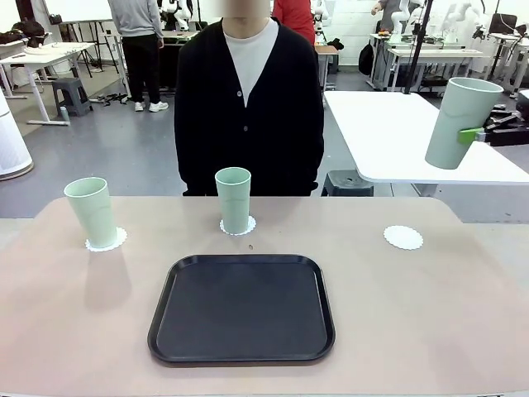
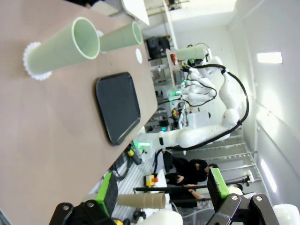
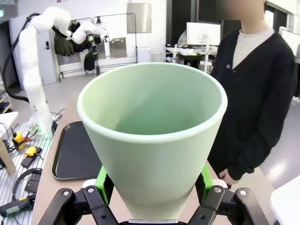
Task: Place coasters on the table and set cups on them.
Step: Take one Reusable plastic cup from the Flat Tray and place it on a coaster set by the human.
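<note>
- The third cup [image 1: 461,121] is gripped around its middle by the right gripper [image 3: 152,197], clenched, tilted in the air
- It should be righted and lowered onto the bare coaster [image 1: 403,237], well below the jaws
- The cup is seen empty inside
- The left gripper [image 2: 161,190] is spread wide, nothing between the jaws

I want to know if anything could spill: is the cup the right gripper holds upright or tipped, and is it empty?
Slightly tipped and empty: the cup leans in the front view, and the right wrist view shows its bare inside, with the right gripper clamped around it.
</note>
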`<state>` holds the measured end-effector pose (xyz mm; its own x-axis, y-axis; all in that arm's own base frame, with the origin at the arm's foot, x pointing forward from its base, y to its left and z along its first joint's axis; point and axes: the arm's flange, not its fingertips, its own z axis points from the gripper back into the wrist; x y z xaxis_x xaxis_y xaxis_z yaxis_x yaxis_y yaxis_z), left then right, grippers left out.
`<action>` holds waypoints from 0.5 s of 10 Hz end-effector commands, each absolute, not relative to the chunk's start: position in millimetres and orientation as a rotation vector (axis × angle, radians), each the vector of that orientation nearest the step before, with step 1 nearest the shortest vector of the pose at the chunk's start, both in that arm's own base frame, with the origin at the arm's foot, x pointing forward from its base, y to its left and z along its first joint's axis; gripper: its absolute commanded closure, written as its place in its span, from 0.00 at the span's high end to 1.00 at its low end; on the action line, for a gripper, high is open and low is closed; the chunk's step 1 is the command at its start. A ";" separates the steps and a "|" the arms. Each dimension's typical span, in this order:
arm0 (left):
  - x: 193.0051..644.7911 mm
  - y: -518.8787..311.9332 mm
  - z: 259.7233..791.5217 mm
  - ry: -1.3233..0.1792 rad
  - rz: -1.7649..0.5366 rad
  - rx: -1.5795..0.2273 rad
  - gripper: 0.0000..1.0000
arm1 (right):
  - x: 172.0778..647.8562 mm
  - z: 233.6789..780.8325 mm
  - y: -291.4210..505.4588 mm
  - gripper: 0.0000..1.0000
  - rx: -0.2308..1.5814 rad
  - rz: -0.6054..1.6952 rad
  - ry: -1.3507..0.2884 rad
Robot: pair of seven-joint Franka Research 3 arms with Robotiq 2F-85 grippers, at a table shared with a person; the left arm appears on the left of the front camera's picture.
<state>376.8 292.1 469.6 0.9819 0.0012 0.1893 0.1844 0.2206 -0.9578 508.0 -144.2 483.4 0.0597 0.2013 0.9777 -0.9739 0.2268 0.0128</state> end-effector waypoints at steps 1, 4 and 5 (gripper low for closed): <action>376.9 292.7 471.5 -0.167 -0.118 -1.344 1.00 | 508.1 484.3 -139.2 0.84 0.933 1.122 -1.126; 376.9 292.7 471.5 -0.167 -0.118 -1.344 1.00 | 508.1 484.3 -139.2 0.84 0.933 1.122 -1.126; 376.9 292.7 471.5 -0.167 -0.118 -1.344 1.00 | 508.0 483.1 -142.0 0.84 0.918 1.114 -1.127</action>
<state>376.8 292.1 469.6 0.9819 0.0011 0.1893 0.1844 0.2206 -0.9578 507.9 -141.4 483.2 0.0582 0.1986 0.9784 -0.9764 0.2156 0.0143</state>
